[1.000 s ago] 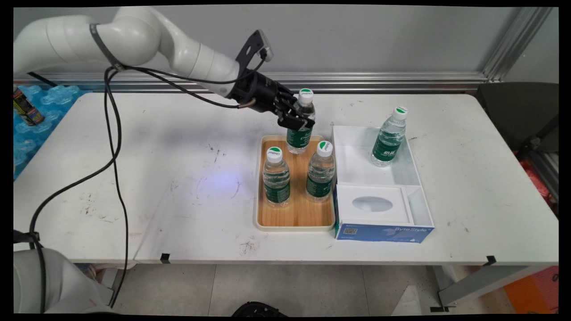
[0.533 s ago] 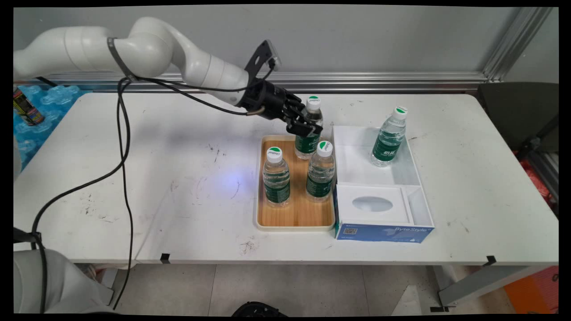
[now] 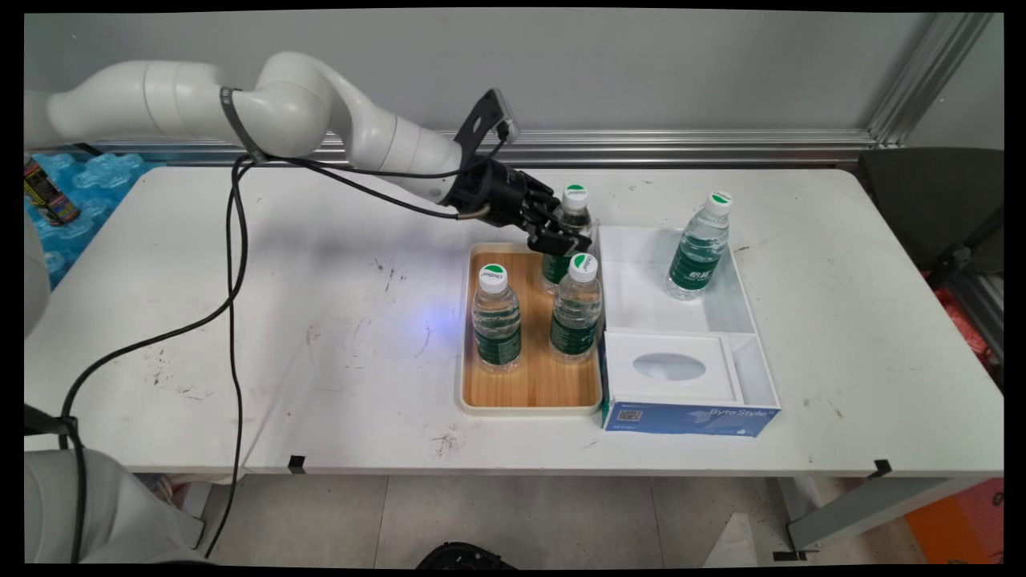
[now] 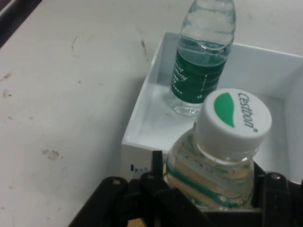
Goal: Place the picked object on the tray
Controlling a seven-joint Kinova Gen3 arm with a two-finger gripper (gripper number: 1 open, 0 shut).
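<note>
My gripper (image 3: 561, 232) is shut on a water bottle (image 3: 571, 220) with a green label and a white cap, at the far right corner of the wooden tray (image 3: 481, 397). In the hand view the held bottle (image 4: 222, 146) fills the lower middle between the black fingers (image 4: 156, 165). Two more bottles stand on the tray: one near the left side (image 3: 496, 318), one near the right side (image 3: 576, 308) just in front of the held one. A fourth bottle (image 3: 699, 247) stands in the white box (image 3: 749, 312); the same bottle (image 4: 203, 61) shows in the hand view.
The white box with a blue front (image 3: 689, 418) sits right against the tray and has an inner lid with an oval hollow (image 3: 669, 366). A can (image 3: 48, 192) and blue packaging (image 3: 96, 172) lie off the table's left. Black cables (image 3: 232, 304) hang from the arm.
The gripper has carried the held bottle to the right and slightly nearer, from the tray's far middle to its far right corner next to the box. The other bottles have not moved.
</note>
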